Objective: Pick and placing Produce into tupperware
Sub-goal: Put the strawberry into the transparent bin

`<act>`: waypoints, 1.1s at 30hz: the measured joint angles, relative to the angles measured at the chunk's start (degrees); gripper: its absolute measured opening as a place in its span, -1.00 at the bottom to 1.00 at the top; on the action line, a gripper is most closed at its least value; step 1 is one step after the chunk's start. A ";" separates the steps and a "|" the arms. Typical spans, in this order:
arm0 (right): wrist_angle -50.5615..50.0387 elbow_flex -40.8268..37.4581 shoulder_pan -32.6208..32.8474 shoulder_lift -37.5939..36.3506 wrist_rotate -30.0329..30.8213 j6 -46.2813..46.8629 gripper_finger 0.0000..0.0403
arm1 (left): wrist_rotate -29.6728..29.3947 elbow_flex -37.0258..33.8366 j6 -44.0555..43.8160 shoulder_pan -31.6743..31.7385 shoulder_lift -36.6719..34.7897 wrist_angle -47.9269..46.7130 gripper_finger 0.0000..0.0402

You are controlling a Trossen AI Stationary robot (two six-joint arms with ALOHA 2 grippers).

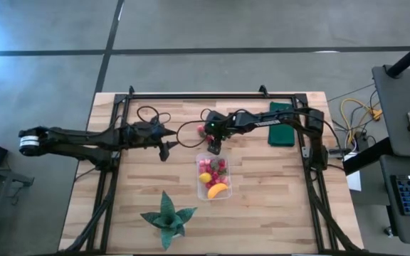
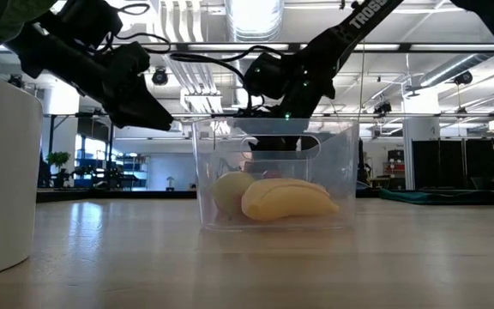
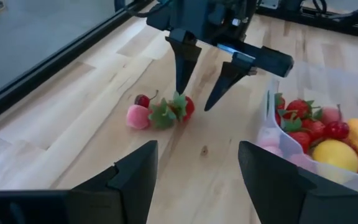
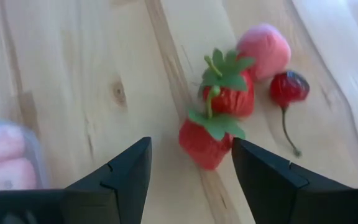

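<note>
The clear tupperware (image 1: 213, 178) stands near the table's middle and holds a banana (image 2: 286, 199), a lemon (image 2: 230, 193) and several red and pink strawberries (image 3: 303, 118). Just beyond its far end, loose pieces lie on the wood: two red strawberries (image 4: 207, 142) (image 4: 229, 96), a pink one (image 4: 263, 46) and a cherry (image 4: 288, 87). My right gripper (image 4: 191, 149) hangs open right above them, pointing down, its fingers either side of the nearest strawberry without plainly touching it. My left gripper (image 3: 197, 152) is open, off to the left (image 1: 166, 151), facing the pile.
A green spiky plant (image 1: 166, 219) stands near the table's near edge, left of the tupperware. A dark green flat rectangle (image 1: 281, 122) lies at the far right. A black frame (image 1: 191, 94) runs around the table. Bare wood lies between my left gripper and the loose fruit.
</note>
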 joint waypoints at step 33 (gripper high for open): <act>-14.92 12.89 -4.81 4.40 -9.08 8.81 0.07 | 0.28 -0.02 -0.31 0.59 0.24 0.02 0.04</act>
